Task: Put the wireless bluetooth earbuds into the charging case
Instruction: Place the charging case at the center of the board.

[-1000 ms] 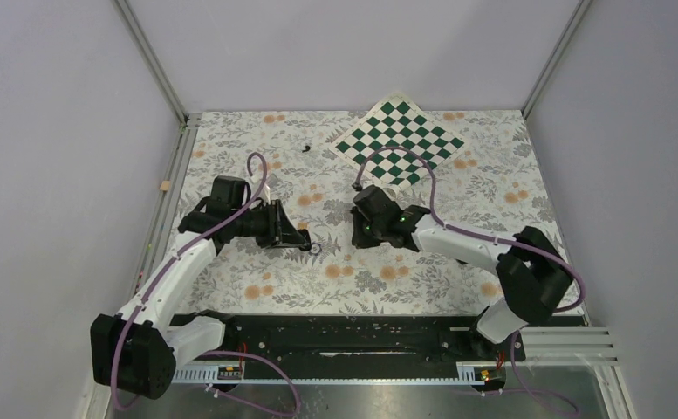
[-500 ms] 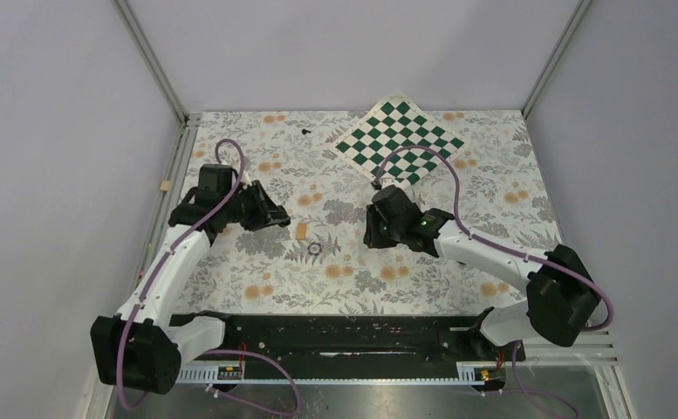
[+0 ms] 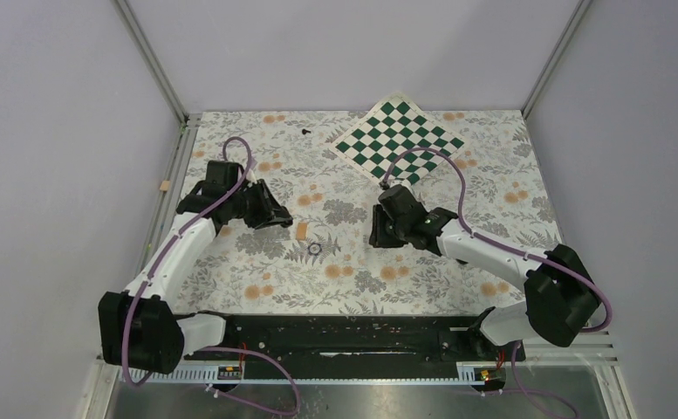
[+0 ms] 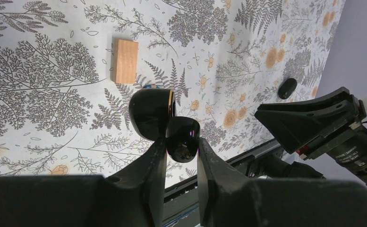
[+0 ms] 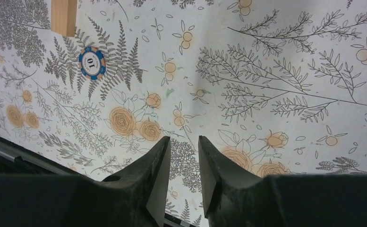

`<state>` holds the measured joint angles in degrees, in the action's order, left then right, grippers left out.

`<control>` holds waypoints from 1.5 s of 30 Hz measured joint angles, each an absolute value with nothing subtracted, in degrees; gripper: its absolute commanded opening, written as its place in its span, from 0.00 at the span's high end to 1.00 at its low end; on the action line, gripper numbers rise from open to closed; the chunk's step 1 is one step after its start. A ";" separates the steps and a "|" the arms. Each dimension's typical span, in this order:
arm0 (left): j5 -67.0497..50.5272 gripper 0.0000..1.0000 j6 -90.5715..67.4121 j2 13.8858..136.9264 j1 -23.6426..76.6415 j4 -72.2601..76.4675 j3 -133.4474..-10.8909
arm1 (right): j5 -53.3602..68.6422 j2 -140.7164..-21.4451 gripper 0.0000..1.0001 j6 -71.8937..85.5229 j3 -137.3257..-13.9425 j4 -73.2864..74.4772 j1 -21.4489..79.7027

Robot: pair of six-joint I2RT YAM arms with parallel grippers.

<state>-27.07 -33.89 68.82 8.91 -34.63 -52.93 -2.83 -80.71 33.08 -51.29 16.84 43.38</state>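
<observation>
Chip (image 5: pixel 92 62) reads "10"; left end effector (image 4: pixel 181 144) clamps case (image 4: pixel 148 112); right end effector (image 5: pixel 183 143) gapes empty.

In the left wrist view, the lower part of the charging case (image 4: pixel 149 111) is hidden between the fingers (image 4: pixel 149 179). Its inside does not show, so I cannot tell whether anything sits in it. Behind the case only a thin blue edge (image 4: pixel 148 86) of some flat thing shows. The right arm (image 4: pixel 332 137) is cut off by the right edge of this picture.

In the top view, the left gripper (image 3: pixel 276 216) covers only part of what it holds. On the far part of the worktop (image 3: pixel 492 175), a dark speck (image 3: pixel 306 130) is too small to name.

In the right wrist view, the tan block (image 5: pixel 63 16) is cut off by the top edge.
</observation>
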 measured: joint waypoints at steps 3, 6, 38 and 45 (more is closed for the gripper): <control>-27.07 1.00 -32.91 69.65 8.91 -34.68 -53.58 | -1.80 -80.71 0.65 33.30 -51.22 16.23 42.17; -26.52 1.00 -32.47 71.94 9.56 -34.79 -54.92 | -1.08 -80.71 0.65 33.36 -51.24 15.88 41.80; -24.53 0.50 -35.66 105.49 42.30 -29.04 -72.79 | -6.94 -52.64 0.57 35.70 -38.17 27.70 30.50; -24.29 0.45 -35.38 107.09 42.57 -30.76 -74.91 | -6.94 -52.60 0.57 35.70 -38.04 27.99 30.46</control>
<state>-24.29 -35.38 107.09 42.57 -30.76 -74.91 -6.94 -52.60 35.70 -38.04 27.99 30.46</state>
